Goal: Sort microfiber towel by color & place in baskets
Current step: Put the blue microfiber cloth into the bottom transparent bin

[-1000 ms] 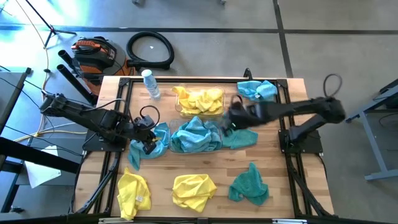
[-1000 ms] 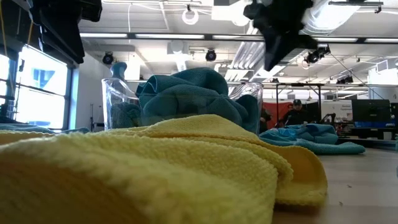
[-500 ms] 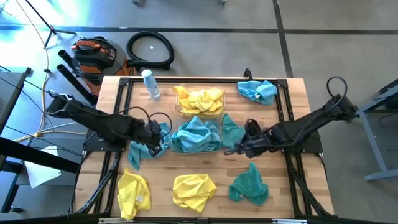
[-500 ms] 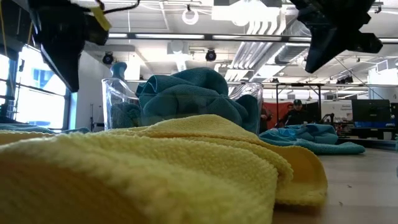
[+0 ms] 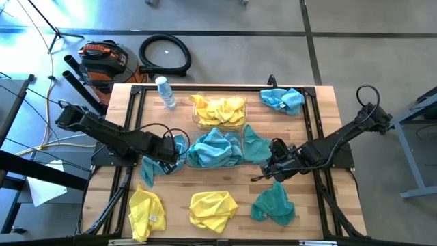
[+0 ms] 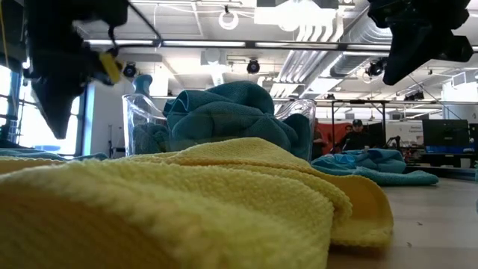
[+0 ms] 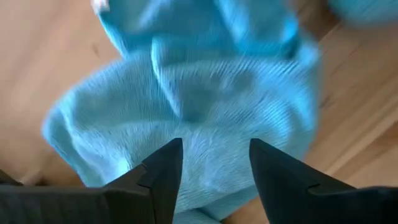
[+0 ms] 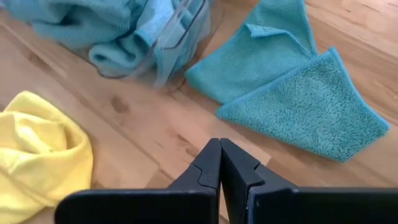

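On the wooden desk [image 5: 232,181], seen from above, the left end effector [image 5: 168,156] sits left of centre, directly over a light blue towel [image 5: 164,158] that lies against the left side of the blue-filled basket [image 5: 214,148]. The left wrist view shows its two dark fingers [image 7: 163,171] spread apart with that blue towel [image 7: 205,106] between and just beyond them, nothing clamped. Whether the tips touch the cloth cannot be told.

The right end effector [image 5: 265,171] is right of centre in the overhead frame, fingers pressed together and empty; the right wrist view shows the closed fingertips [image 8: 219,163] over bare wood. A flat teal towel [image 5: 256,145] lies just above it in the overhead picture, beside the blue-filled basket; in the wrist view this teal towel [image 8: 292,87] spreads across the upper right, apart from the fingers. A crumpled teal towel [image 5: 273,203] lies just below the end effector, toward the lower right.

The yellow-filled basket [image 5: 220,113] stands at upper centre, behind the blue one. Another light blue towel [image 5: 282,99] rests at the upper right. Two yellow towels lie along the bottom edge, one at lower left [image 5: 147,212] and one at lower centre [image 5: 212,209]. A water bottle [image 5: 164,91] stands at the upper left of the desk.
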Motion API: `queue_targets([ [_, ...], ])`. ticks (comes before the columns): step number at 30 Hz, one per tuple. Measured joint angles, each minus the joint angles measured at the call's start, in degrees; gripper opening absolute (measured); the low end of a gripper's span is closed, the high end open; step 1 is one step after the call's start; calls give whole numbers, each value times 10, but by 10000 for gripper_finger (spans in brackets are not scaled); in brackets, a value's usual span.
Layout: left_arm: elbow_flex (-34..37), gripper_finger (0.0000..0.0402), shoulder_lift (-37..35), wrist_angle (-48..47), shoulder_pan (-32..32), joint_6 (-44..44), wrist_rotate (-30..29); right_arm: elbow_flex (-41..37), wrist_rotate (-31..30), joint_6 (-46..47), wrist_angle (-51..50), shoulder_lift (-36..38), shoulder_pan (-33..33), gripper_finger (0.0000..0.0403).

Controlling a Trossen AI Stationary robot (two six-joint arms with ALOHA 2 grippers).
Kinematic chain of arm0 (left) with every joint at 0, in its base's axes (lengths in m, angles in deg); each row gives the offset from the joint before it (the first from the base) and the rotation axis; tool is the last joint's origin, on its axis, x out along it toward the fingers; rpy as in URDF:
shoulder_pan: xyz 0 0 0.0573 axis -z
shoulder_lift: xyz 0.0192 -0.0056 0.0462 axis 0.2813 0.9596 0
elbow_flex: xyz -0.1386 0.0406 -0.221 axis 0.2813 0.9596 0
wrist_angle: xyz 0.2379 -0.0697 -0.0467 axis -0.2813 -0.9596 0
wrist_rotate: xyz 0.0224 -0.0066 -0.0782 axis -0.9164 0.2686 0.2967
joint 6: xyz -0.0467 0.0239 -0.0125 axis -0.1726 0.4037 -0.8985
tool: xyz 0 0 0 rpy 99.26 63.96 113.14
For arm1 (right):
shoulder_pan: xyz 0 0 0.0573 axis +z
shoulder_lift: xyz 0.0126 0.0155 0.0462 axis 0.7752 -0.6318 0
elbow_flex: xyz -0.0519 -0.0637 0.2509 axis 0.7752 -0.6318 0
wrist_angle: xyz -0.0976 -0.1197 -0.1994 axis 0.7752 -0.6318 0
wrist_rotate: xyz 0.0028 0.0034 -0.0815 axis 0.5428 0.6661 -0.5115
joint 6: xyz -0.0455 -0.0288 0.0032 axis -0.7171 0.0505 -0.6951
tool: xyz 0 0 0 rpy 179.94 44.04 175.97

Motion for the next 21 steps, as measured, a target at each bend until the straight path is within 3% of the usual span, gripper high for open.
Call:
queue_targets([
  [8, 120, 182, 0, 136, 13, -54, 35, 0, 1, -11, -8, 0, 16, 0],
  [13, 140, 168, -2, 151, 13, -87, 37, 0, 1, -16, -9, 0, 18, 0],
  [21, 105, 14, -3, 112, 13, -125, 48, 0, -6, -33, -11, 0, 18, 0],
])
